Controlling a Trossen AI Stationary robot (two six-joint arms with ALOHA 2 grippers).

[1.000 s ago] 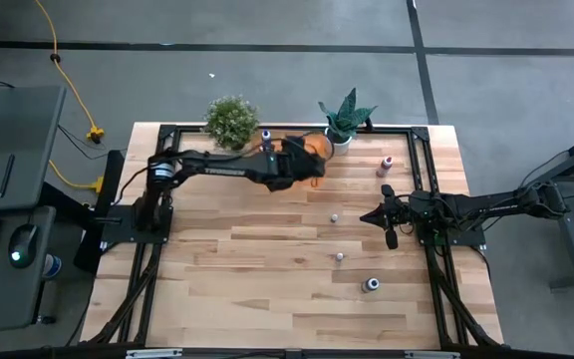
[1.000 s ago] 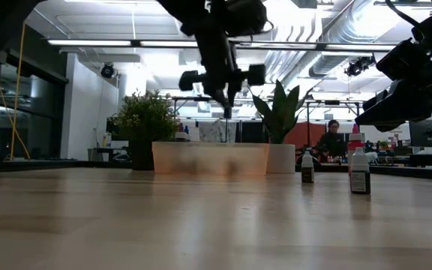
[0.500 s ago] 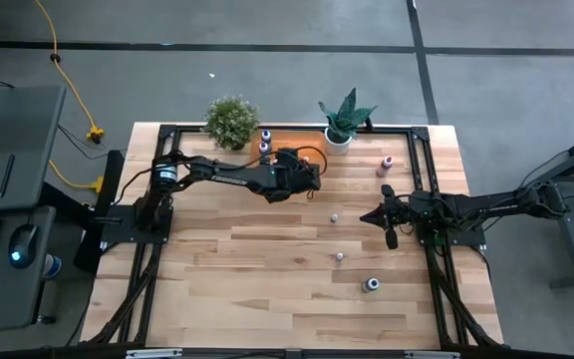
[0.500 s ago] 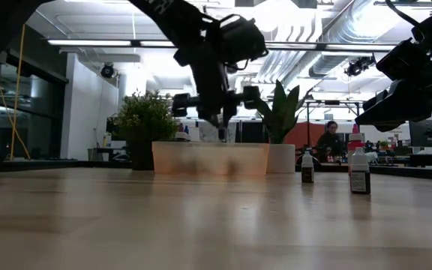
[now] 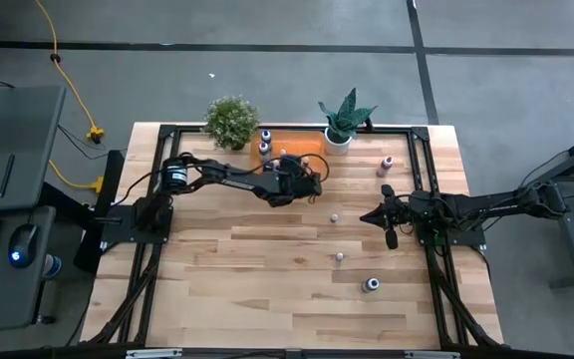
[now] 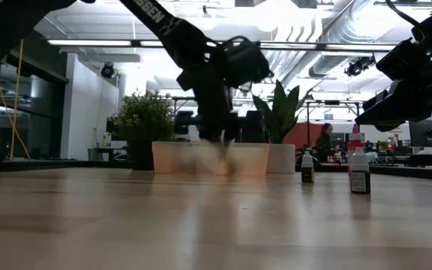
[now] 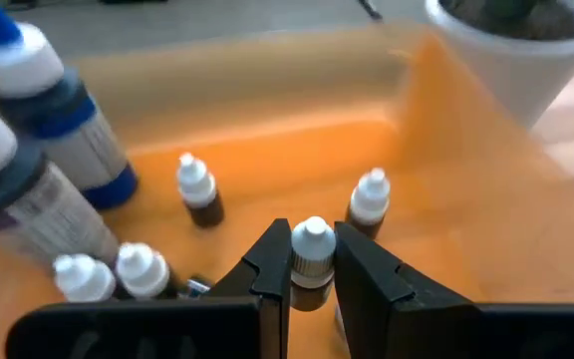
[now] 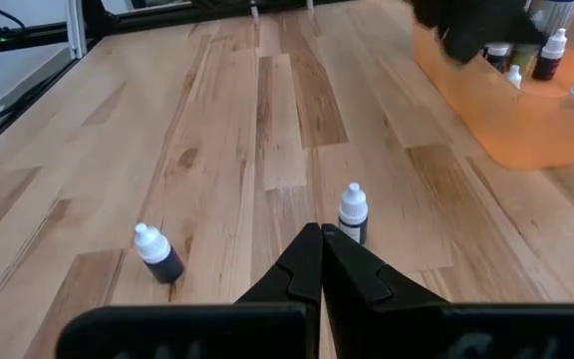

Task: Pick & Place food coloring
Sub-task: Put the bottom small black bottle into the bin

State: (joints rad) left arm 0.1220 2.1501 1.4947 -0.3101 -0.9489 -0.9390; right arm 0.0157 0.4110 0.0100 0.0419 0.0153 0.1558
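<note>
An orange tray [image 5: 307,143] stands at the table's far middle, between two potted plants. In it stand several food coloring bottles, among them small white-capped ones [image 7: 199,189] [image 7: 369,199] and two larger blue ones [image 7: 58,110]. My left gripper [image 7: 312,261] is down inside the tray [image 6: 210,158], shut on one small white-capped dark bottle [image 7: 313,239]. My right gripper [image 8: 320,261] is shut and holds nothing; it hovers at the table's right [image 5: 372,215]. Two more small bottles [image 8: 353,211] [image 8: 155,252] stand upright on the wood before it. My left gripper pinches the small bottle between its two fingers [image 7: 270,267], on the sides of its upper body [image 7: 312,284] just under the white cap. The fingers slant down from the table's left. The bottle stands upright in the hold, over the tray floor; its base is hidden.
More loose bottles stand on the table: a pink one [image 5: 386,165] at the far right and a dark one [image 5: 371,285] nearer the front. A bushy plant [image 5: 232,121] and a spiky plant in a white pot [image 5: 345,122] flank the tray.
My left gripper has come down from above the tray into it, still shut on the small bottle, which has stayed upright. The orange tray, earlier covered by the arm in the high view, now shows.
</note>
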